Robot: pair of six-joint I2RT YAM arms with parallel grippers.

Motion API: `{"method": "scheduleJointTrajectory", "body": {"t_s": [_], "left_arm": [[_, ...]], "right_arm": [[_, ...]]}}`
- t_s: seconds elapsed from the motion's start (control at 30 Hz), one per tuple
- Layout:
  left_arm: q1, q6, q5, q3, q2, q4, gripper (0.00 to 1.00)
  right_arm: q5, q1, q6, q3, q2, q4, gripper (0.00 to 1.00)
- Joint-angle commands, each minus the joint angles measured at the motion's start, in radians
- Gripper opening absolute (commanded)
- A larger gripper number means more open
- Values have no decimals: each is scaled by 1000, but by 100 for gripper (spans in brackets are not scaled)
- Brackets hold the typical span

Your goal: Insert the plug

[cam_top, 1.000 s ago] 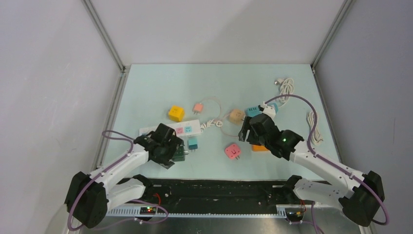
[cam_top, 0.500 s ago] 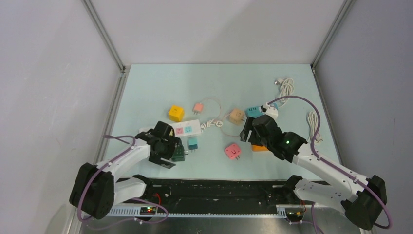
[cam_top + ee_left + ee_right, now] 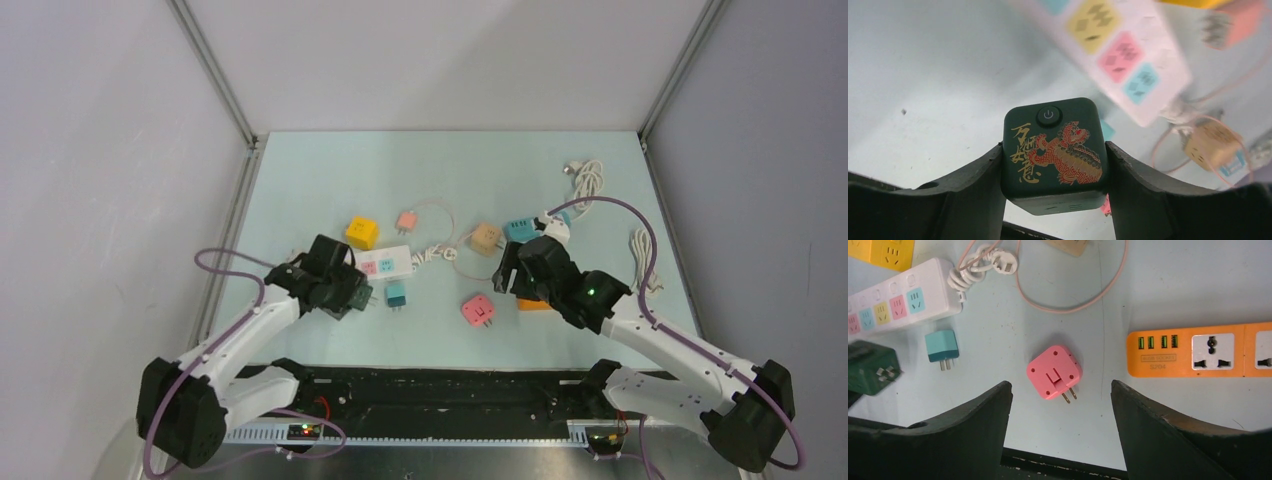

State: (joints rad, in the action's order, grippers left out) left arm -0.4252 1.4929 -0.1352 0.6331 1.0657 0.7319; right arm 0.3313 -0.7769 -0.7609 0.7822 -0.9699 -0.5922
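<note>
Pale-green tabletop [image 3: 330, 180] (white pwr strip [image 3: 385, 263]), grey walls [image 3: 100, 150]

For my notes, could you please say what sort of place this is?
Likely a robot lab cell: panels round a table, left arm and right arm bolted on, a white strip and pink plug.

Dark green cube adapter [image 3: 1053, 150], left wrist view: gold Chinese characters in two columns on the top face, left of a red-and-gold dragon emblem. The first character reads 万; the last two read 如意. The round button [image 3: 1048, 115] above them carries the standby power symbol.

Orange power strip [image 3: 1198, 350], right wrist view: small printed label [image 3: 1159, 358] under the four USB ports. Two lines, upper unreadable, lower looks like S204.
</note>
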Motion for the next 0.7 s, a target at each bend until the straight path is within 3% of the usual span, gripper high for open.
{"method": "scheduleJointTrajectory", "body": {"t_s": [0.0,0.17,0.23,0.37,0.53,0.67], "left_arm": [[-57,-331,-195,146,-74,-17,42],[-171,-686,-219,301,-82,-44,40],[-222,-795,-186,347,-82,-82,33],[-292,-948,5,413,-67,-183,35],[-355,-1006,90,476,-43,-271,36],[-395,-1076,196,486,-48,-359,37]], "right_arm": [[-85,7,65,-5,19,61,77],[-367,24,163,-5,31,186,77],[-492,17,212,-5,42,252,78],[-677,-28,242,5,94,419,81],[-533,-168,273,15,101,555,93],[-350,-238,305,40,72,564,95]]}}
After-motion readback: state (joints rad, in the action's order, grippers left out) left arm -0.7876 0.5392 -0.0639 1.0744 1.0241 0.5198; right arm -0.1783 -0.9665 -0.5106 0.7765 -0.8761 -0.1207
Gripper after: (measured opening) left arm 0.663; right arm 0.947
